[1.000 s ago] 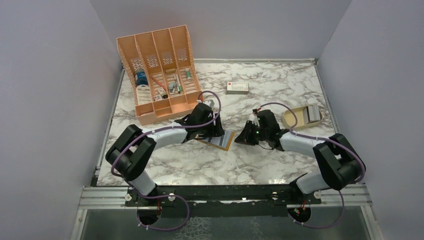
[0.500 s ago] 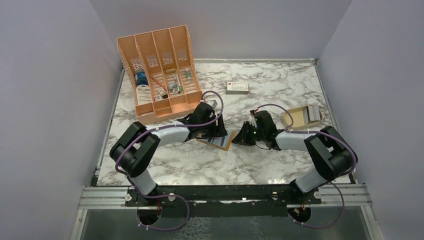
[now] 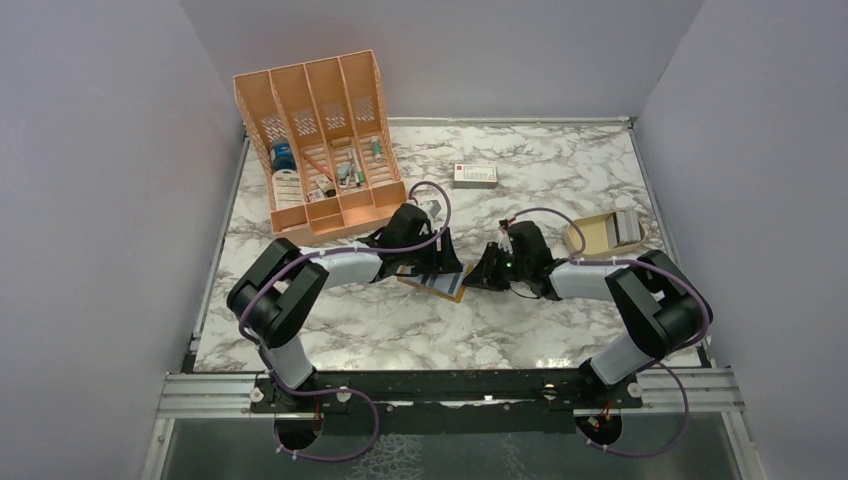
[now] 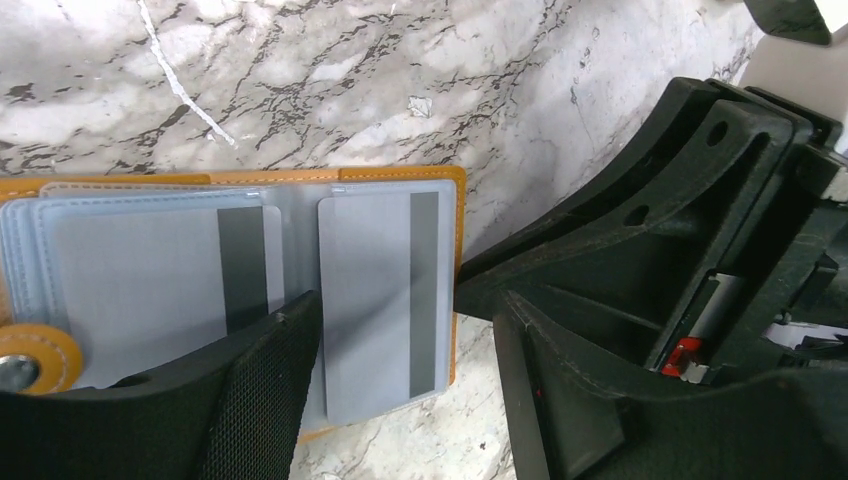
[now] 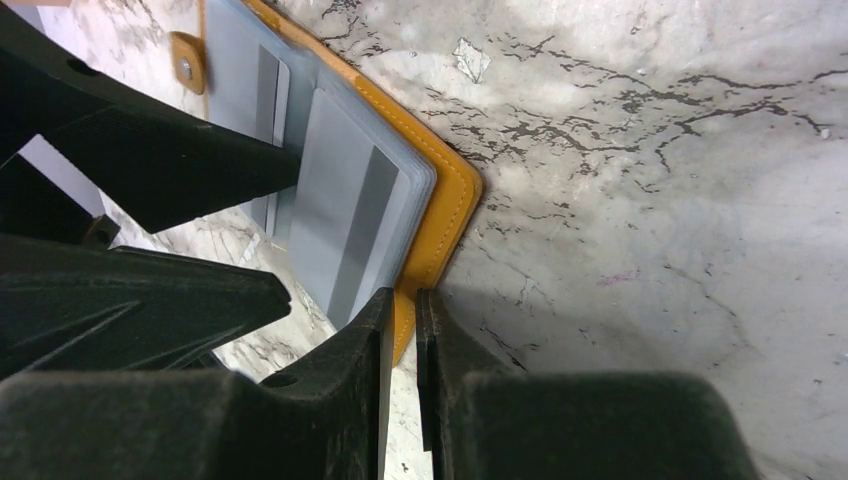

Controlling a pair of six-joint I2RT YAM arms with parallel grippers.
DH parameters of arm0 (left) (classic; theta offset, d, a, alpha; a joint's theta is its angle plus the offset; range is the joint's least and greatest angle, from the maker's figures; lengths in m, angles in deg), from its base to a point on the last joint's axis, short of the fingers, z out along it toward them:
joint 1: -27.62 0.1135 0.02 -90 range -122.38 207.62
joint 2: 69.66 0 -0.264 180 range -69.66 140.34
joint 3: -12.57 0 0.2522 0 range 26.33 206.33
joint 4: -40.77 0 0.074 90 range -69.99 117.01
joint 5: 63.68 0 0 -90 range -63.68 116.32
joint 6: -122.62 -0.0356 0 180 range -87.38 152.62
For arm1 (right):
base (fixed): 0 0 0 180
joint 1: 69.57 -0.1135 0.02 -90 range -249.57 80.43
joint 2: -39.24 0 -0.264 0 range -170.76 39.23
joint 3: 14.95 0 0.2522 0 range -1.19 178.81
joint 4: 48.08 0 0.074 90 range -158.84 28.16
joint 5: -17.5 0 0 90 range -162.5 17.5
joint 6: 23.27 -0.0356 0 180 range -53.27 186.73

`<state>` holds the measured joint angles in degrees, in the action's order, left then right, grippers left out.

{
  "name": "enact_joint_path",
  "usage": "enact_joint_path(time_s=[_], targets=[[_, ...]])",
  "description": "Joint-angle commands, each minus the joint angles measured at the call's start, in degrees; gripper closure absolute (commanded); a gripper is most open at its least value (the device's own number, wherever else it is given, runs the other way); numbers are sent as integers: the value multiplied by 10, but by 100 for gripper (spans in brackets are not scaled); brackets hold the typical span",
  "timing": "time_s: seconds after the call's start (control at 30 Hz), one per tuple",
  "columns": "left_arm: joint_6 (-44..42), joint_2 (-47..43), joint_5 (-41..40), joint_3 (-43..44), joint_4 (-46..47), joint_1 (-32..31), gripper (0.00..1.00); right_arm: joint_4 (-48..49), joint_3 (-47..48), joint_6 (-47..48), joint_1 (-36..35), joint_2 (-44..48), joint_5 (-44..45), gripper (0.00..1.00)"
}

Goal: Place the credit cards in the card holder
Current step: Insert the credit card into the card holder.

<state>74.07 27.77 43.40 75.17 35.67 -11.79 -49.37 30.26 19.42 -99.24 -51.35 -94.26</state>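
Observation:
The mustard-orange card holder (image 3: 440, 287) lies open on the marble between both arms. In the left wrist view one grey card (image 4: 380, 300) lies on its right half, its lower end just inside the orange edge (image 4: 400, 176). A second card (image 4: 160, 290) sits in the left pocket by the stud (image 4: 25, 360). My left gripper (image 4: 400, 400) is open over the holder, and its left finger (image 4: 250, 400) rests on the left pocket. My right gripper (image 5: 402, 320) is shut, tips at the holder's right edge (image 5: 450, 200). More grey cards (image 3: 627, 228) lie in the tan dish.
The tan dish (image 3: 590, 237) sits at the right, close to the right arm. A white box with a red mark (image 3: 475, 175) lies further back. The large orange desk organiser (image 3: 320, 140) stands at the back left, just behind the left gripper.
My right gripper has moved left until its tips reach the holder's right edge. My left gripper has shifted slightly right over the holder.

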Motion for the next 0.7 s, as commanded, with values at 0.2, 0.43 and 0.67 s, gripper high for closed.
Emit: enact_joint_path(time_s=[0.2, 0.43, 0.67], targets=[[40, 8, 49, -20, 53, -6, 36, -83, 25, 50, -4, 35, 76, 85], [82, -20, 51, -30, 76, -28, 36, -169, 35, 89, -2, 87, 142, 81], [56, -61, -21, 2, -28, -30, 34, -209, 32, 101, 2, 141, 160, 67]])
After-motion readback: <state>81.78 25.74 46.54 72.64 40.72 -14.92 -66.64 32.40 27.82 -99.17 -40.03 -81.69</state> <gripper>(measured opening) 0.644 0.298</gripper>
